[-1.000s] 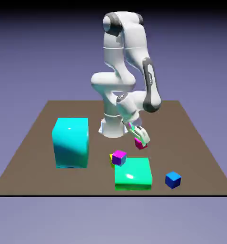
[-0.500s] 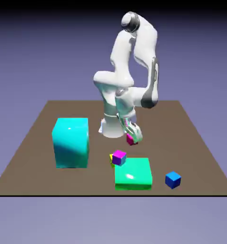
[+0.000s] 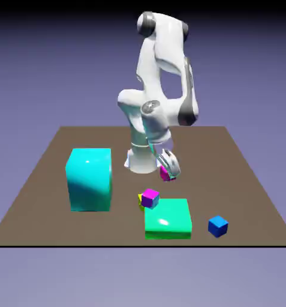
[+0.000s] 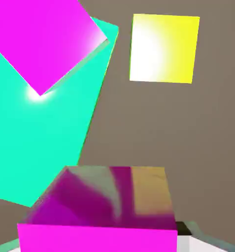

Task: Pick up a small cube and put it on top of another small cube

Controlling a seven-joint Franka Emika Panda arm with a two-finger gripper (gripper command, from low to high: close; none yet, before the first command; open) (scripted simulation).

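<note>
The small cube [image 3: 165, 174], hot pink with darker crimson sides, hangs clear of the table [image 3: 241, 174], clamped between the jaws of the gripper [image 3: 167, 167]. It is held off the surface, by appearance, so it can travel over the other blocks without knocking them. In the hand view the same cube [image 4: 102, 209] fills the lower frame and hides the finger tips, its glossy top mirroring the colours nearby.

Below and toward the camera stands a magenta-topped cube [image 3: 150, 198] with purple sides, touching or nearly touching the far edge of a flat green block [image 3: 168, 219]; a sliver of yellow cube [image 3: 140, 198] peeks out at its left in the exterior view. From the hand camera the yellow cube [image 4: 163, 47] lies open and unobstructed, while the magenta top [image 4: 45, 39] overlaps the green block [image 4: 35, 142]. Either small cube could serve as the base of the stack; which is intended cannot be told.

A tall cyan block [image 3: 89, 178] stands well apart at the exterior view's left, and a blue cube [image 3: 217, 226] sits near the front edge at its right.

The arm [image 3: 163, 78] rises tall from its base, folds sharply at the elbow and drops its wrist steeply, the gripper pointing down and tilted toward the camera, short of the magenta-topped cube.
</note>
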